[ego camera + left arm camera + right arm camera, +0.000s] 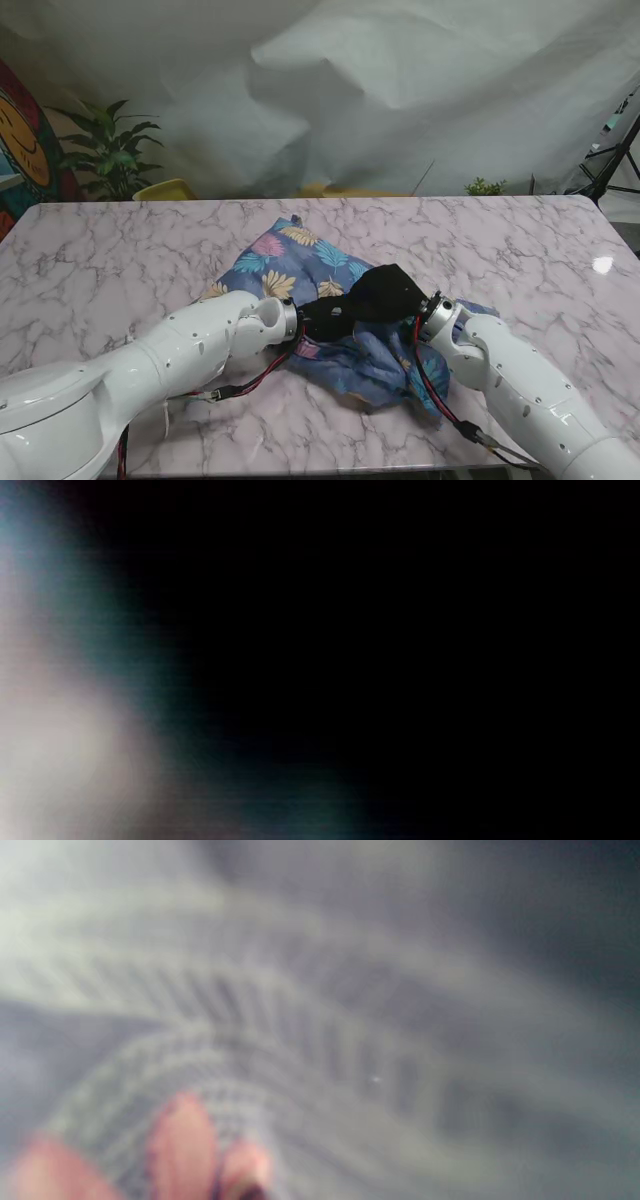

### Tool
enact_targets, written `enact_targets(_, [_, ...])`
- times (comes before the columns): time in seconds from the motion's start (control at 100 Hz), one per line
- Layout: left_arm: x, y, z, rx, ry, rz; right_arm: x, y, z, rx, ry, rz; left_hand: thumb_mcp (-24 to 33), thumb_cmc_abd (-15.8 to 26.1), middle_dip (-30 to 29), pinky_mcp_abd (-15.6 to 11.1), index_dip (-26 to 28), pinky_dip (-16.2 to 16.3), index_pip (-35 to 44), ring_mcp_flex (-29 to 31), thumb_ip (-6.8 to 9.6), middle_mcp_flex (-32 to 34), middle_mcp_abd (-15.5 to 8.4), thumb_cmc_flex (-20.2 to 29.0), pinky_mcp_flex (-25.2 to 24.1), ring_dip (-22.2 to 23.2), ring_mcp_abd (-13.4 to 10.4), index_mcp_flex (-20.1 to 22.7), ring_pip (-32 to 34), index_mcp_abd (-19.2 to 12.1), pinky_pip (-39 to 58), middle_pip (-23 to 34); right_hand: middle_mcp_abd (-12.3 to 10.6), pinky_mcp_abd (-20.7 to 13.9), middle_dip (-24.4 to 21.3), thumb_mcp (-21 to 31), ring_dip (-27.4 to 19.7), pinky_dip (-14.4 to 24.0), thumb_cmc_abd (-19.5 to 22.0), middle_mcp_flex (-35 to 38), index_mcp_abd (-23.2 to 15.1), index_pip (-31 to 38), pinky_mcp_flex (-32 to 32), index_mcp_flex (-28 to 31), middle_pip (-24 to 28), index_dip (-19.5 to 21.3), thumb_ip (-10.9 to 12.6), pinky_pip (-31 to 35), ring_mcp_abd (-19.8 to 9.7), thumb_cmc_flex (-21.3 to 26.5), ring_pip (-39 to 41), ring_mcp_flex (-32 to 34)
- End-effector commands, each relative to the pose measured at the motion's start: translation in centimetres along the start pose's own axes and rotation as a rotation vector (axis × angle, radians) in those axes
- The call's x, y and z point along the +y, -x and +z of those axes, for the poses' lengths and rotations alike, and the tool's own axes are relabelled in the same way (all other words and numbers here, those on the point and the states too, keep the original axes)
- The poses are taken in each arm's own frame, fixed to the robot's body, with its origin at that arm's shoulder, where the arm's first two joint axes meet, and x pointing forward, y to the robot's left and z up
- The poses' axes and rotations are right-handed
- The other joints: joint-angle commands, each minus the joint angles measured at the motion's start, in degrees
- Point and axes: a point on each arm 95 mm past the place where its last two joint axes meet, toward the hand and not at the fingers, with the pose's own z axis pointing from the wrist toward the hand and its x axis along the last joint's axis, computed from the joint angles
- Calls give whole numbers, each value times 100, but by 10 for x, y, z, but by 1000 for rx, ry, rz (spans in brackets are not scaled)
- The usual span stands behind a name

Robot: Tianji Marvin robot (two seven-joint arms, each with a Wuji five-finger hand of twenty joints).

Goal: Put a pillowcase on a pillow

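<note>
A blue pillowcase [290, 262] with a leaf print lies crumpled in the middle of the marble table [120, 250]. My two dark hands meet at its nearer end, between my two wrists. My left hand [328, 318] is dark and meets my right hand. My right hand is dark too and in plain view over the fabric. The right wrist view shows blurred pale fabric [320, 1005] close up with pinkish leaves printed on it. The left wrist view is almost wholly dark.
A potted plant [105, 150] and a yellow object [165, 189] stand beyond the table's far left edge, before a white backdrop. A tripod [615, 160] is at the far right. Red and black cables [250, 382] hang by my forearms.
</note>
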Motion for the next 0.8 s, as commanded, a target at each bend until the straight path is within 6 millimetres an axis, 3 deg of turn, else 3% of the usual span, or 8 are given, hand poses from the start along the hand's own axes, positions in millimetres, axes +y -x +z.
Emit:
enact_targets(0.0, [29,4,-9,-31,84,-9,-12,7,-15,-27,-74,-72,74,83,-29,445,138,-86,-44,80,98,-166,448,30,252,65,476,25,67,316,177,-37,-236,-406,-404,-238,-1920,-543,348,240,-44,-537,145,349,136,-445,-75,1018,-1477,-163,260,151])
enact_targets(0.03, [29,4,-10,-41,88,-5,-13,9,-20,-50,-131,-88,84,59,-87,459,163,-110,-126,78,103,-181,493,22,253,28,502,16,59,341,172,-48,-234,-174,-764,-347,-3137,-907,396,251,-51,-1212,50,249,-509,-864,-113,495,-1038,-144,-156,178])
enact_targets(0.13, [29,5,-12,-67,104,2,-9,14,-33,-87,-268,-153,79,58,-271,500,188,-128,-383,63,103,-200,509,-35,240,-34,562,0,51,405,190,-78,4,413,-2028,-707,-5115,-2260,581,-226,4,-2777,-921,-1678,-3349,-1092,-155,-1680,38,-140,-3002,179])
enact_targets(0.16, [29,5,-12,-75,107,1,-8,14,-36,-93,-300,-164,77,60,-288,507,189,-131,-414,57,104,-212,518,-43,238,-43,571,-22,45,419,188,-88,137,453,-2099,-778,-5639,-2337,614,-824,76,-3047,-1571,-2267,-3918,-1150,-160,-2234,289,-152,-4220,125])
enact_targets(0.24, [28,5,-14,-91,113,3,-4,12,-43,-108,-318,-174,83,64,-420,543,222,-155,-592,57,115,-213,536,-81,237,-106,610,-16,24,443,179,-107,453,693,-2317,-982,-5871,-1969,624,-2343,401,-3748,-3347,-3556,-5010,-1588,-172,-3515,639,-38,-6636,-1071])
enact_targets(0.5, [26,5,-18,-147,121,18,27,-4,-54,-141,-104,-213,93,60,-533,638,253,-166,-718,38,126,-242,577,-116,220,-157,713,-21,12,485,180,-135,919,715,-3414,-899,-6885,-2432,387,-4660,858,-4917,-5580,-5147,-6075,-2458,-208,-4666,1024,127,-8437,-3415])
enact_targets(0.66, [25,6,-23,-199,129,18,38,-13,-66,-218,116,-277,87,84,-631,773,166,-171,-784,16,132,-261,665,-155,198,-185,879,-29,1,550,174,-163,971,694,-3541,-796,-7163,-2667,159,-4746,955,-4888,-5713,-5040,-6008,-2592,-223,-4628,1067,333,-8322,-3641])
enact_targets(0.79, [25,6,-27,-251,111,21,31,-16,-89,-384,57,-353,109,36,-671,928,41,-117,-778,6,138,-262,746,-106,179,-135,1061,-6,61,597,226,-130,1107,887,-3614,-604,-7230,-2762,-121,-4410,1216,-4856,-5565,-4708,-6104,-2771,-218,-4607,1196,765,-8195,-3516])
